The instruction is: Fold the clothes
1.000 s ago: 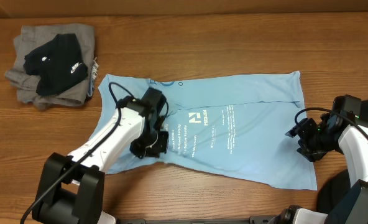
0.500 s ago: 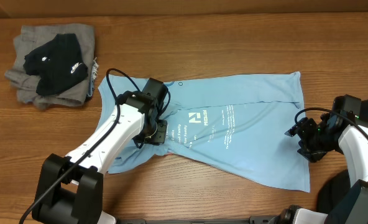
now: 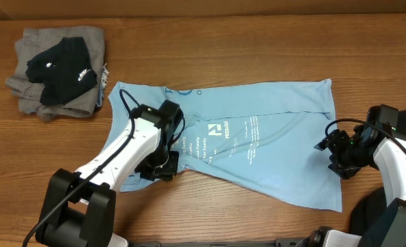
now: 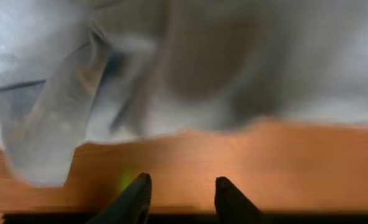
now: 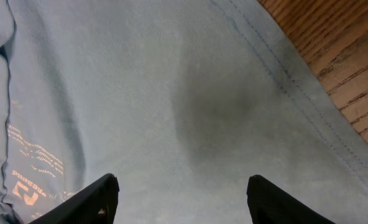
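Observation:
The light blue T-shirt [image 3: 271, 158] with white and coral lettering lies spread across the table, its left side bunched and folded over. My left gripper [image 3: 160, 167] hangs at the shirt's near-left edge. In the left wrist view this gripper [image 4: 183, 180] is open over bare wood with nothing between its fingers, and the blurred shirt [image 4: 202, 74] lies just beyond. My right gripper [image 3: 326, 147] hovers over the shirt's right end. In the right wrist view it [image 5: 181, 179] is wide open above the flat cloth [image 5: 171, 93], holding nothing.
At the back left sits a pile of other clothes, a black piece [image 3: 62, 68] on top of grey ones [image 3: 31, 89]. Bare wooden table [image 3: 223, 48] runs behind the shirt, and the hem seam and wood [image 5: 352, 68] show to the right.
The left gripper has opened, let go of the shirt and drawn back toward the front edge. The shirt's near edge shifted slightly. The right arm has stayed put.

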You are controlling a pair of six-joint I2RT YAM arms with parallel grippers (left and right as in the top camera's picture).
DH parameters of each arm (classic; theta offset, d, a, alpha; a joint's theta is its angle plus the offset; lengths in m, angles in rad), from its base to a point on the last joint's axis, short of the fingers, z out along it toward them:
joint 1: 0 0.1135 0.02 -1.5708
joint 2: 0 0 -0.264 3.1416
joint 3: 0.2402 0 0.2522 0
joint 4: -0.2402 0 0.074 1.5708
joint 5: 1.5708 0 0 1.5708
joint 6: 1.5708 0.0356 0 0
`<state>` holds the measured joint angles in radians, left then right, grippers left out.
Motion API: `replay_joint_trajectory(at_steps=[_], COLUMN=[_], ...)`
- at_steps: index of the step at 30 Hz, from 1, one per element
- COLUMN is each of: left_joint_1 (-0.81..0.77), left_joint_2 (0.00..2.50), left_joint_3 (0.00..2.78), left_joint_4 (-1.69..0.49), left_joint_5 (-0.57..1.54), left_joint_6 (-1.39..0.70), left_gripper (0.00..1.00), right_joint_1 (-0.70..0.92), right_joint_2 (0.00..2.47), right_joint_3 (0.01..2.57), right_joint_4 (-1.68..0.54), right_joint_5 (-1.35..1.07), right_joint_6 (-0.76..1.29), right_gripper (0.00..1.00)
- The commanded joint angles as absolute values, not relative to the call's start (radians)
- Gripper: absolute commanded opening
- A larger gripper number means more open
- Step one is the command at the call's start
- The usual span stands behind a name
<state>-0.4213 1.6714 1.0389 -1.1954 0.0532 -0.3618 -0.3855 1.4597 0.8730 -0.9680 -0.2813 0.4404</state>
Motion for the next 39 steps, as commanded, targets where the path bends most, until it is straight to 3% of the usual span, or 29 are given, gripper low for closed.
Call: replay_joint_trajectory(at_steps=[1,5,12,16,27,34,39], left_joint_1=[-0.423,-0.423,-0.423,-0.423,-0.423,-0.425,-0.425], left_joint_2=[1.673,1.673,1.673,1.673,1.672,1.673,1.673], left_joint_3=[0.975,0.926,0.924,0.927,1.147,1.187,1.187], left_joint_4=[-1.115,-1.012,-0.986,-0.998,-1.372,-1.456,-1.508], left_joint_5=[0.003,-0.041,-0.102,-0.130,-0.015,0.136,0.131], left_joint_6=[-0.432,-0.468,-0.501,-0.493,-0.399,-0.332,-0.309], left_gripper=[0.40,0.40,0.28,0.04,0.04,0.04,0.04], right_joint_1=[-0.389,-0.389,-0.389,-0.389,-0.389,-0.389,-0.424], right_joint_2=[1.461,1.461,1.461,1.461,1.461,1.461,1.461], right_joint_3=[0.875,0.875,0.875,0.875,0.875,0.875,0.875], right_joint_4=[-0.958,-0.957,-0.958,-0.958,-0.954,-0.977,-0.978], right_joint_5=[-0.282,-0.282,-0.282,-0.282,-0.281,-0.281,-0.281], right_joint_6=[0.437,0.437,0.437,0.437,0.437,0.438,0.462], right_gripper=[0.70,0.70,0.70,0.70,0.70,0.70,0.70])
